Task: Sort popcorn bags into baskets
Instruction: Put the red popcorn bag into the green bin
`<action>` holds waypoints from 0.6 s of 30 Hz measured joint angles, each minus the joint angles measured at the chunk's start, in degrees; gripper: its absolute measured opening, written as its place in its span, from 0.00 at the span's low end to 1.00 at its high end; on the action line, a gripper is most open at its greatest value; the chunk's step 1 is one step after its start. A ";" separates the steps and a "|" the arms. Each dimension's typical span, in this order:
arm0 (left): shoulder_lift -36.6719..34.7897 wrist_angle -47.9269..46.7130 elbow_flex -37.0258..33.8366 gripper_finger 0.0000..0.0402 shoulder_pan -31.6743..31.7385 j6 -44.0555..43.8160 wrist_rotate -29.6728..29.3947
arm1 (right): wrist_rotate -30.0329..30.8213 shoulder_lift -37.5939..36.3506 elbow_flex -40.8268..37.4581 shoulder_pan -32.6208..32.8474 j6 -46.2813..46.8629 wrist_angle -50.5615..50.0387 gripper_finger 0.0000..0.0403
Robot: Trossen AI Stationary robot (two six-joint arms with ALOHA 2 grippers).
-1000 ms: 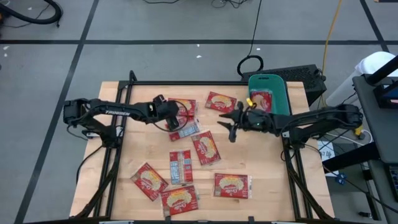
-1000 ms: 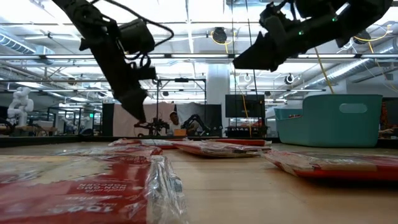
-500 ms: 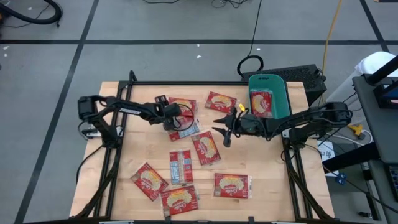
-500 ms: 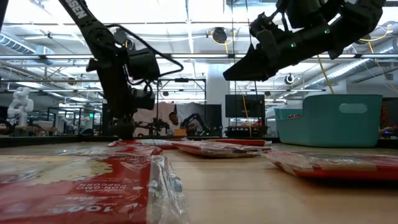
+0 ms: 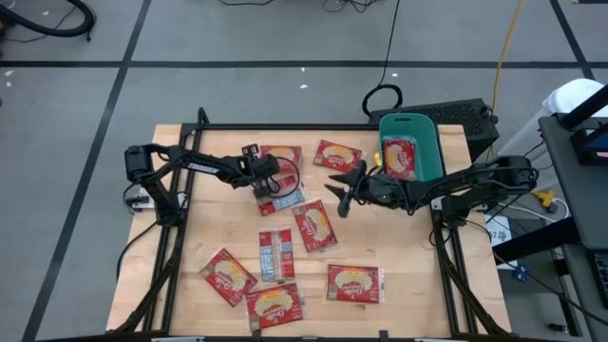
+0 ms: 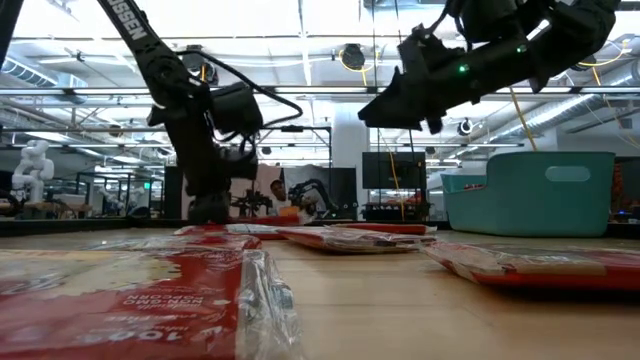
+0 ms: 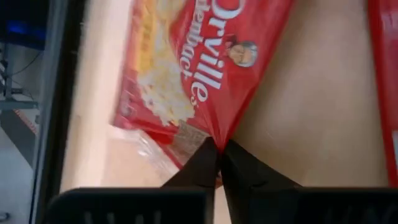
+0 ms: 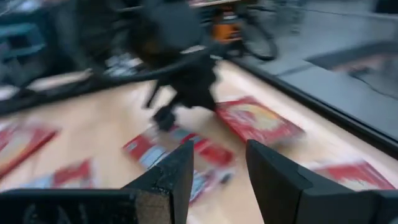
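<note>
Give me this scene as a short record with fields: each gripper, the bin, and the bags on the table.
left gripper: down at the table, shut on a bag at its corner
right gripper: open, raised over the table near the middle, holding nothing
bin: teal, at the table's far right corner, one bag inside
loose bags: about nine spread over the table, two silver side up

Basket [image 5: 418,142] at table's [image 5: 408,304] far right corner, one popcorn bag [image 5: 400,156] inside. Other popcorn bags [image 5: 314,226] scattered mid-table and along near edge. Left gripper [image 5: 266,186] and right gripper [image 5: 343,196] flank the middle cluster.
</note>
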 joint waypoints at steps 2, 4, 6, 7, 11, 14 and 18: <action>-1.50 0.43 0.00 0.04 0.00 -1.19 -0.21 | 3.86 0.00 0.00 -0.02 4.15 0.17 0.35; -2.93 0.40 0.00 0.04 -0.01 -2.33 -0.39 | 6.60 0.00 0.00 -0.02 7.91 0.31 0.35; -4.63 0.27 0.00 0.02 -0.02 -4.66 -0.44 | 9.01 0.00 0.00 -0.01 11.87 0.31 0.35; -5.68 0.19 0.00 0.02 -0.02 -6.01 -0.48 | 9.75 0.00 0.00 0.02 13.79 0.31 0.35; -9.10 0.94 0.05 0.02 -0.20 -10.77 0.87 | 11.59 1.64 0.00 0.02 19.39 1.24 0.35; -11.14 3.22 0.07 0.01 -0.92 -11.54 2.23 | 11.80 4.95 0.68 0.02 22.24 4.09 0.35; -11.86 8.19 0.07 0.01 -2.12 -11.70 4.11 | 9.82 10.48 3.83 0.00 24.00 7.19 0.35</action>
